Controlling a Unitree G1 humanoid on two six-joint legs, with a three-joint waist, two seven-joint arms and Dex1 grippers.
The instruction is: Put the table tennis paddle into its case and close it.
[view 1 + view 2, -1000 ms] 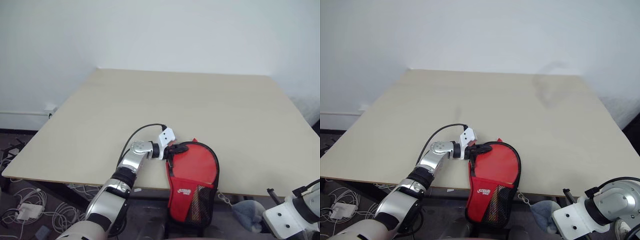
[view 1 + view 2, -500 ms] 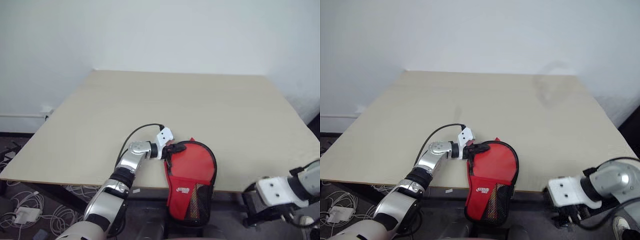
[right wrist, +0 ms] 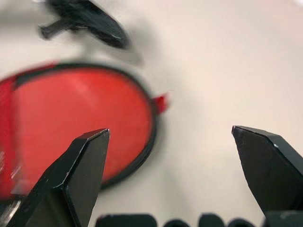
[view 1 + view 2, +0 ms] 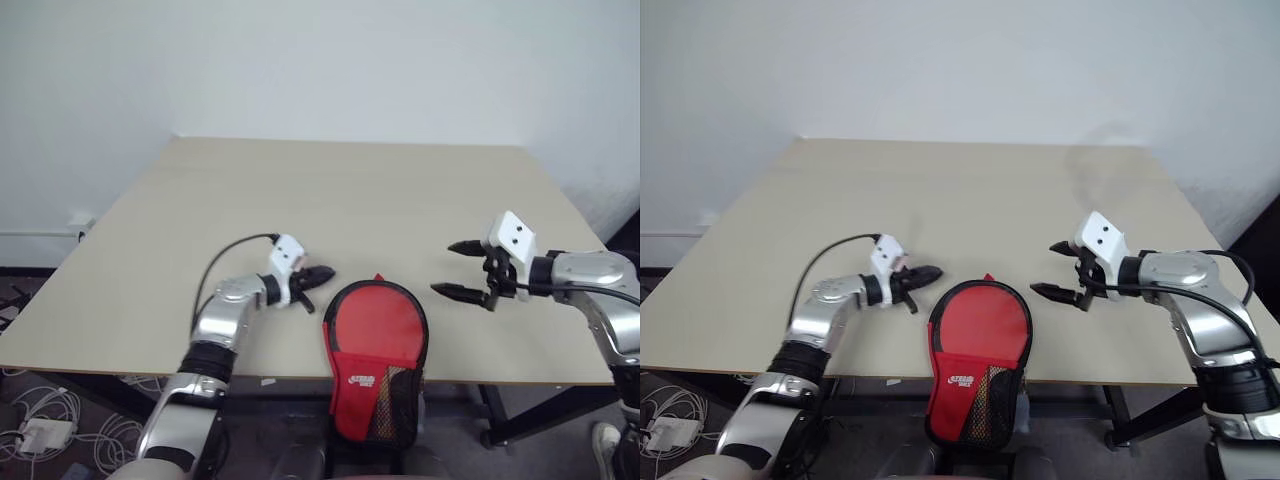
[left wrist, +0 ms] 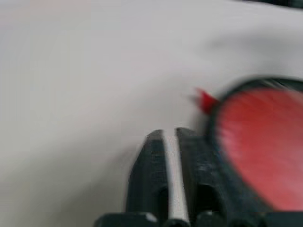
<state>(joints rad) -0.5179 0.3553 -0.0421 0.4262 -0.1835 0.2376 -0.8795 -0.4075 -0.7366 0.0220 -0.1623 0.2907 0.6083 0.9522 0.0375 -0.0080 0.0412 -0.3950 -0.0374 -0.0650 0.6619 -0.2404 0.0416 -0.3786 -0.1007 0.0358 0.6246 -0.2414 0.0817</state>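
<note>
Left eye view looks down over a pale beige rectangular wooden table [image 4: 380, 190] set against a white wall [image 4: 320, 60]. On the left, the silver left arm reaches over the near part of the table, and its left gripper [image 4: 318, 274] of two black fingers hovers just beside the upper left rim of the case, apart from it; in the left wrist view its fingers [image 5: 151, 175] stand nearly together with only a thin slit between them, holding nothing. In the middle, at the near edge of the table, lies the paddle-shaped red fabric case [image 4: 377, 350] with black edging: its round part rests flat on the table, while the narrower end with a white logo and a black mesh pocket hangs over the table's front edge. A small red tab sticks out at the top of its rim. The table tennis paddle itself cannot be made out. On the right, the right gripper [image 4: 462, 269] hovers above the table near the case's right side without touching it, its two black pointed fingers [image 3: 78, 177] spread wide and empty, aimed toward the case. Below the table on the left, white cables [image 4: 40, 430] lie on the floor.
</note>
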